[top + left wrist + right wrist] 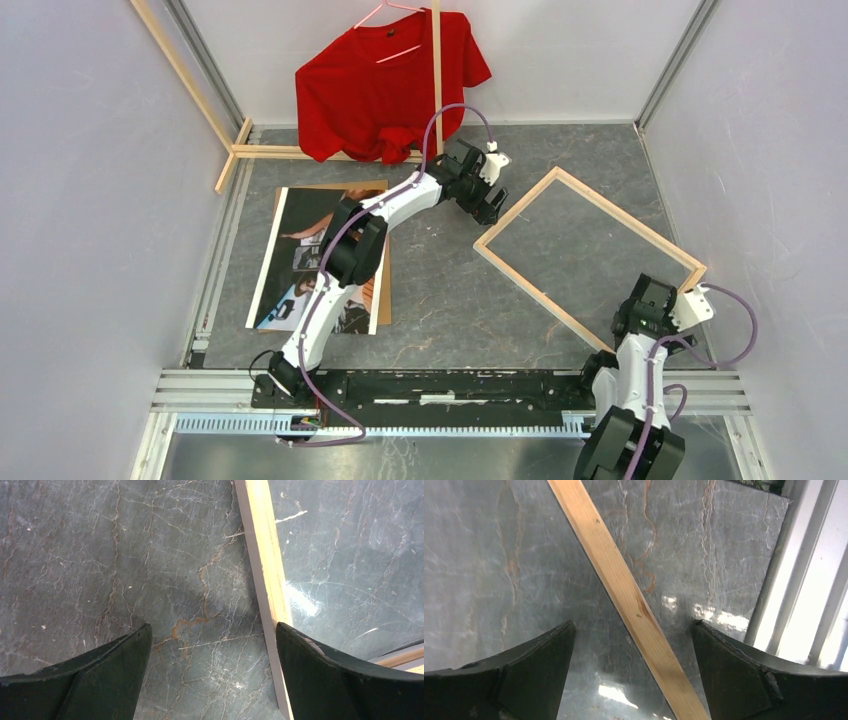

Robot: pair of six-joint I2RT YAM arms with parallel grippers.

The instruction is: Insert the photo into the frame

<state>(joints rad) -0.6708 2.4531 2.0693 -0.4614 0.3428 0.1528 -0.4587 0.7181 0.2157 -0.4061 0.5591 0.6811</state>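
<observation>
- Photo (290,262): middle strip hidden under the left arm (352,250); faces too small to tell.
- Cardboard sheet (384,300): only its edges show beneath the photo.
- Frame (630,221): near corner covered by the right arm (640,350); rail ends cut off in both wrist views.

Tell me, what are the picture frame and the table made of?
The frame looks like pale bare wood: grain lines and a small knot show. The table looks like shiny grey marble with rusty veins, but it could be a printed sheet.
</observation>
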